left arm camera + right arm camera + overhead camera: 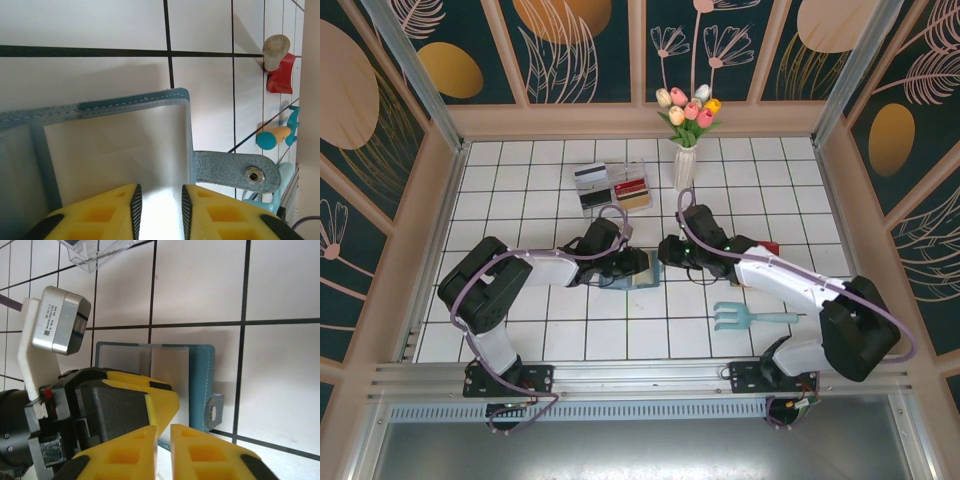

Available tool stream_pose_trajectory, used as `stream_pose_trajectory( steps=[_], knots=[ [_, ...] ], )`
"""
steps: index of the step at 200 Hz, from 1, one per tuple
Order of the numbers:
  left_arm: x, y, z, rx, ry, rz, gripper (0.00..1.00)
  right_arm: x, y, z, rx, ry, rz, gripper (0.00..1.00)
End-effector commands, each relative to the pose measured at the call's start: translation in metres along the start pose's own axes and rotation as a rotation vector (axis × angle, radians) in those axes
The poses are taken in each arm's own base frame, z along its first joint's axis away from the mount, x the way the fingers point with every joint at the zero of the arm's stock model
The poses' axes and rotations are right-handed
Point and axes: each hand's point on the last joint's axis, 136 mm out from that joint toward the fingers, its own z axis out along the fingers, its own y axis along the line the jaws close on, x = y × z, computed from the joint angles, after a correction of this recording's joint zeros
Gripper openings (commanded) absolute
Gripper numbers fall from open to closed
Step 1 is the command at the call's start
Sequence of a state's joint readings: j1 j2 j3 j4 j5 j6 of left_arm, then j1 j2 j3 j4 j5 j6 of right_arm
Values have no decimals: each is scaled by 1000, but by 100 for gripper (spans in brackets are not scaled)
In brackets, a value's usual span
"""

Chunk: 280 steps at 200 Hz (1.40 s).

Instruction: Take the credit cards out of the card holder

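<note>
Where the two arms meet, top view: the card holder (pixel 642 277) lies open mid-desk on the white tiles, with the left gripper (pixel 638 262) on it from the left and the right gripper (pixel 665 250) at its right end.
Tray, top view: a clear tray (pixel 612 190) sits well behind the card holder. The credit cards (pixel 632 187) in grey, black, red and tan lie in its two compartments.
Card holder, left wrist view: a teal stitched edge and a pale clear pocket, with a snap tab (pixel 235 172) sticking out sideways. I cannot tell whether a card is inside.
Left gripper, left wrist view: the yellow fingertips (pixel 105 215) stand partly apart over the pocket's near edge. I cannot tell whether they are pinching or only resting.
Right gripper, right wrist view: the jaws are drawn nearly together at the card holder's near edge, with nothing clearly caught.
Card holder, right wrist view: it lies flat on the tiles, and the left gripper's finger lies across its inner face.
Step in hand, as I judge it: pinning the card holder and checking or working a slot.
Doing it well: the left gripper should press the leaf flat without covering the slot mouth. The right gripper should take only a card's edge and pull low and straight along the slot, clear of the snap tab, so the card holder does not ride up.
</note>
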<state>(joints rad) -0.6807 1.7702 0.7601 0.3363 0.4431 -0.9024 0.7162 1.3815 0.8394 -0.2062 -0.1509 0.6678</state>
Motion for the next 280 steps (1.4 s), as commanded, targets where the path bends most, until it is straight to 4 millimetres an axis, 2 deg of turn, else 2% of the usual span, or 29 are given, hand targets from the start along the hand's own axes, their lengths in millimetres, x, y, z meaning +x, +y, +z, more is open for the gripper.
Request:
stream_pose_trajectory(
  steps=[1, 27, 63, 76, 98, 104, 110, 123, 141, 147, 156, 171, 184, 192, 225, 280],
  knots=[
    [3, 7, 1, -17, -1, 8, 25, -3, 17, 12, -34, 27, -11, 11],
    [5, 10, 2, -26, 3, 7, 18, -4, 18, 28, -12, 55, -30, 8],
    [5, 12, 2, -32, 1, 8, 10, 2, 3, 53, 62, 116, -37, 5],
    [5, 8, 1, -18, 6, 9, 0, 5, -1, 59, 75, 134, -38, 5],
    [1, -14, -9, 53, -9, 4, 0, 9, -7, 68, 97, 161, -40, 6],
    [1, -14, -10, 51, -12, -3, 0, 11, -8, 70, 101, 170, -40, 6],
    [-5, -26, -19, 72, -36, 10, 0, 12, -9, 71, 101, 177, -39, 6],
    [-8, -29, -27, 57, -58, 17, 0, 15, -10, 75, 103, 191, -40, 6],
    [-10, -24, -37, 4, -81, 16, 0, 17, -14, 77, 117, 195, -41, 6],
    [-12, -21, -41, -20, -95, 20, 2, 17, -16, 77, 125, 195, -42, 6],
    [-12, -15, -48, -64, -112, 22, 11, 17, -18, 78, 135, 195, -43, 6],
    [-14, 2, -59, -162, -145, 16, 21, 18, -21, 78, 147, 193, -44, 6],
    [-14, 14, -69, -220, -169, 4, 35, 19, -22, 77, 150, 195, -45, 6],
    [-14, 21, -73, -242, -177, -2, 39, 20, -21, 77, 148, 196, -47, 6],
    [-10, 47, -82, -356, -191, -29, 42, 21, -22, 78, 148, 201, -52, 7],
    [-2, 56, -76, -357, -172, -52, 41, 23, -22, 81, 147, 207, -54, 7]
  ],
)
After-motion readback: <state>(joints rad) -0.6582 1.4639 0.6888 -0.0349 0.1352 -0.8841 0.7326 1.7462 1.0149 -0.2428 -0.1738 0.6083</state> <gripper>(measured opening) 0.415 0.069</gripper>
